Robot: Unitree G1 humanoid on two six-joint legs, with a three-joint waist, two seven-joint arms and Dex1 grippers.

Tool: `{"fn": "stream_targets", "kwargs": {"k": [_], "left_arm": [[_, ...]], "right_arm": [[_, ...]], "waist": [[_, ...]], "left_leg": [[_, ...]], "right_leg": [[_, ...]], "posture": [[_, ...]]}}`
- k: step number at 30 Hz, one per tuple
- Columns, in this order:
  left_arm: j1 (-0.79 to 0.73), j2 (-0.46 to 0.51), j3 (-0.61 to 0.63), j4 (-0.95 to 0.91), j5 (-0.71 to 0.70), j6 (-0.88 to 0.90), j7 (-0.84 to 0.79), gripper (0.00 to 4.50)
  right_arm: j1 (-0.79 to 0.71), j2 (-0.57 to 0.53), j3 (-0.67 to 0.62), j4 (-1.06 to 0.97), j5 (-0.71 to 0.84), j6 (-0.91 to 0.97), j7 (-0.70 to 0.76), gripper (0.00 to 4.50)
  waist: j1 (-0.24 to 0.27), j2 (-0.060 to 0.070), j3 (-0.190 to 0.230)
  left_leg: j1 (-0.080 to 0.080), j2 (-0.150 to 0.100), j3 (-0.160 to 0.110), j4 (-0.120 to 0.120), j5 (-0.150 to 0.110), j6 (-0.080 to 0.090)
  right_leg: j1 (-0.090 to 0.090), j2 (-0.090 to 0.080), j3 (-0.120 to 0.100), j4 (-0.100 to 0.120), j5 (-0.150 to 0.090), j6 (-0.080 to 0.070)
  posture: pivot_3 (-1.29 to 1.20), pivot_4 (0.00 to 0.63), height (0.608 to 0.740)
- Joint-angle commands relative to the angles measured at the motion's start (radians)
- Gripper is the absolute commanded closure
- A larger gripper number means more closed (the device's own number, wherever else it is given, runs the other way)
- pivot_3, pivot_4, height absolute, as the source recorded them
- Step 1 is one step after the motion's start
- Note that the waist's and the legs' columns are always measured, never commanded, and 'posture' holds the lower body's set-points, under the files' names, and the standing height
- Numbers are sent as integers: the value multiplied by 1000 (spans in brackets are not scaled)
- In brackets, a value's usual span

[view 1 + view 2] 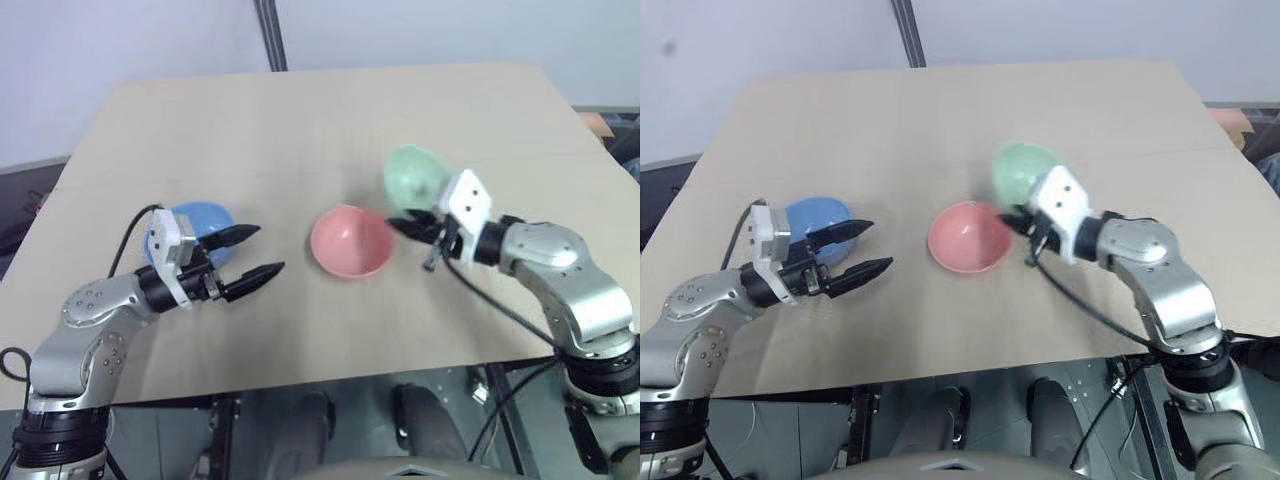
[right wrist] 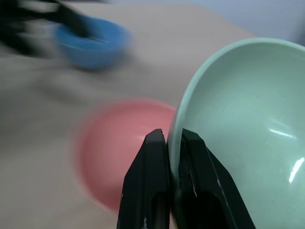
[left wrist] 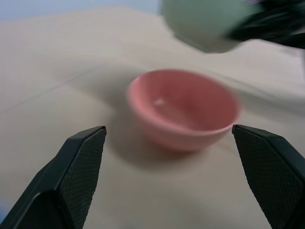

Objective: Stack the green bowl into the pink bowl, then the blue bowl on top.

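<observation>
The green bowl (image 2: 248, 133) hangs tilted in the air, off the table (image 1: 300, 120), just beside the pink bowl (image 1: 350, 241) on its right — its rim pinched between the two fingers of the right gripper (image 2: 174, 138). The pink bowl sits upright and empty at the table's middle. Well to its left rests the blue bowl (image 1: 198, 222), with the left gripper (image 1: 254, 254) just beside it — fingers spread wide, holding nothing, pointing toward the pink bowl.
</observation>
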Motion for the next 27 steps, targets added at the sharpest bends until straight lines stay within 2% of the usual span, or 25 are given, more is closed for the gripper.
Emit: {"fn": "stream_targets", "kwargs": {"k": [1, 5, 7, 9, 12, 14, 19, 22, 27], "left_arm": [[11, 12, 45, -22, -15, 9, 8, 0], [37, 11, 67, -63, -31, 32, 28, 0], [57, 9, 83, -91, -31, 43, 50, 0], [83, 6, 100, -122, -18, 56, 91, 0], [125, 2, 123, -176, 31, 62, 173, 0], [149, 11, 127, -224, 58, 75, 218, 0], [133, 132, 179, -364, 59, 412, 430, 0], [101, 191, 177, -399, 66, 538, 495, 0], [39, 317, -7, -354, 233, 547, 538, 0]], "right_arm": [[-73, 27, 92, 86, 7, -101, 93, 4462], [-137, 44, 188, 259, -51, -181, 154, 4462], [-151, 41, 205, 323, -75, -220, 168, 3709], [-149, 27, 204, 329, -79, -238, 189, 3146], [-136, 35, 154, 259, -43, -209, 165, 1564], [-112, 27, 105, 184, 13, -176, 162, 769], [-4, -10, -55, 3, 154, -121, 129, 769], [42, -28, -111, -53, 197, -100, 95, 769], [87, -54, -157, -68, 201, -105, 40, 769]], "waist": [[2, 0, 0], [3, 0, 0], [1, 0, 0], [2, 0, 0], [2, 0, 0], [3, 0, 0], [11, -1, 0], [11, -1, 0], [4, -1, 0]], "left_leg": [[0, 0, 0, 1, 0, 0], [0, -1, -1, 2, 0, 0], [0, -1, -1, 2, 0, 0], [0, -1, -1, 1, 0, 0], [-1, 0, -1, 1, 0, -1], [-1, 0, -1, 1, -1, -1], [-2, 0, -4, 2, -1, -2], [-1, -1, -3, 2, -1, -2], [2, 2, -2, 2, -1, -2]], "right_leg": [[0, 0, 0, 0, 0, 0], [1, 0, 0, 0, 0, 0], [1, 0, 0, 0, 0, 0], [1, 0, 0, 0, 0, -1], [-1, 0, 0, 0, 0, -1], [-1, 0, 0, 0, 0, -1], [0, 0, -2, 0, 0, -1], [2, 0, -2, 0, 0, 0], [3, 3, -1, 1, 0, 0]], "posture": [[0, 150, 740], [0, 150, 740], [0, 150, 740], [0, 150, 740], [0, 150, 740], [0, 150, 740], [0, 150, 740], [0, 150, 740], [0, 150, 740]]}}
